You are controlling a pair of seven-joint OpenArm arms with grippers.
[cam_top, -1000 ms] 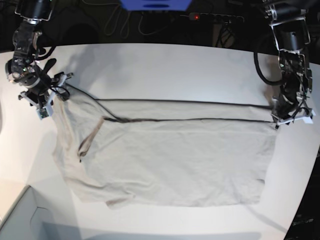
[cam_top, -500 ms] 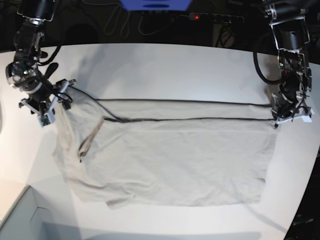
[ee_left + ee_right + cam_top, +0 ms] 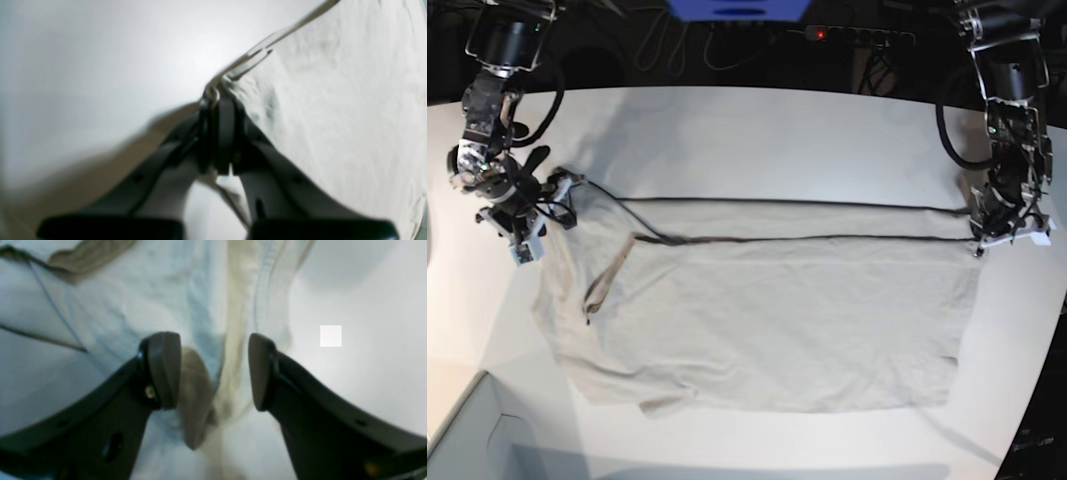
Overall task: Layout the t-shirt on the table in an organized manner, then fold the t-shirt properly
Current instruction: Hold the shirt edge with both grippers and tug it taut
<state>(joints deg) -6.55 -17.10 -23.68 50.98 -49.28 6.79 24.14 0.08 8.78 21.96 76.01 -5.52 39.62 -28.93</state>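
**Shirt spread across the table, one claw pinching its edge, the other spread over a sleeve**

The t-shirt lies nearly flat on the white table, with its far long edge folded toward the near side so that two dark lines run along its length. Its body fills the middle of the table; a rumpled sleeve sits at the shirt's end on the base view's left, and a small tuck shows near the neck opening.

At the shirt's far corner on the base view's right, the left gripper has its fingers pressed together on the cloth's edge; the hem runs taut away from the tips over bare table.

At the opposite end of the shirt, the right gripper hangs above the sleeve area with its fingers spread apart. Between them lies a doubled seam of the shirt and a darker fold of cloth; neither pad clearly touches the fabric. Bare table shows just beside the shirt's hem there.
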